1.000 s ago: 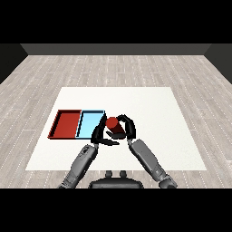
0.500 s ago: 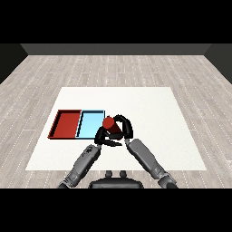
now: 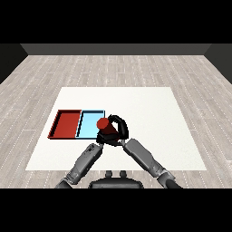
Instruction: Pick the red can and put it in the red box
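Currently right hand (image 3: 118, 128) is curled round the red can (image 3: 102, 123), held at the blue tray's (image 3: 89, 123) right edge, seemingly above it. Red tray (image 3: 66, 123) touches the blue tray's left side. Left hand (image 3: 102, 137) sits just below the can, mostly hidden; fingers can't be read.

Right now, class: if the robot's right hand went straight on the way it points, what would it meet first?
The right hand, curled round the red can, points left; it would probably meet the light blue tray first, though height is unclear.
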Motion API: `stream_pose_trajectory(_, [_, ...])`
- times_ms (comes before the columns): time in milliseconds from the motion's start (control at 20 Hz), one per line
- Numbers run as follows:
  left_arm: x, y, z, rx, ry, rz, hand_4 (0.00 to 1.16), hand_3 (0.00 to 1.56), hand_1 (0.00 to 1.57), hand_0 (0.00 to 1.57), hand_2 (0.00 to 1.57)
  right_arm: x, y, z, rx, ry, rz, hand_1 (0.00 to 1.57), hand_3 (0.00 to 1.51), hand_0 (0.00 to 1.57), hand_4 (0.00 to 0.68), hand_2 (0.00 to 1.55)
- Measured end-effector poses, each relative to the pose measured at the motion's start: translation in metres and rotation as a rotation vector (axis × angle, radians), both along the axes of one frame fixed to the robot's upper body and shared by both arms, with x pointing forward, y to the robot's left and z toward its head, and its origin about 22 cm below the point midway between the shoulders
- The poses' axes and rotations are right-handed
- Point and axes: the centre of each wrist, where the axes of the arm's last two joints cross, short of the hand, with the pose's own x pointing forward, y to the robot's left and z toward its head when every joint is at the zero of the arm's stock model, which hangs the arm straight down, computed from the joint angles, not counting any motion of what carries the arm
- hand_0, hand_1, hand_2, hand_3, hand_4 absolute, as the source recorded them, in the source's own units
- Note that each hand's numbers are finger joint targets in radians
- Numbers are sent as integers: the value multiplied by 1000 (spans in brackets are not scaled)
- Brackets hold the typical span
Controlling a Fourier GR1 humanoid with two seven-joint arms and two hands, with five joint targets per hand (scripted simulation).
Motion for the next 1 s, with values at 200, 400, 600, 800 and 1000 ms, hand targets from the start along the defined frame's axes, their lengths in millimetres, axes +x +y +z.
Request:
stream_pose_trajectory(200, [-1, 6, -1, 9, 1, 4, 217, 0, 0, 0, 0, -3, 6, 0, -5, 0, 19, 1487, 1372, 1487, 646, 1457])
stream_pose_trajectory(400, [-1, 1, 1, 47, 15, 53, 605, 0, 608, 608, 631, -3, 3, -3, -9, -4, 26, 1474, 1367, 1474, 629, 1450])
stream_pose_trajectory(600, [-1, -1, 2, 55, 52, 166, 922, 1429, 1571, 1571, 1533, 2, 8, 0, -18, -6, 32, 1470, 1373, 1470, 628, 1448])
stream_pose_trajectory(800, [0, -4, 5, 98, 94, 223, 855, 1403, 1523, 1523, 1489, 0, 9, 3, -14, -2, 39, 1547, 1376, 1547, 605, 1462])
stream_pose_trajectory(1000, [4, -2, 0, 119, 78, 276, 1000, 1409, 1571, 1571, 1517, -4, 10, 1, -11, -6, 34, 1471, 1378, 1471, 609, 1447])
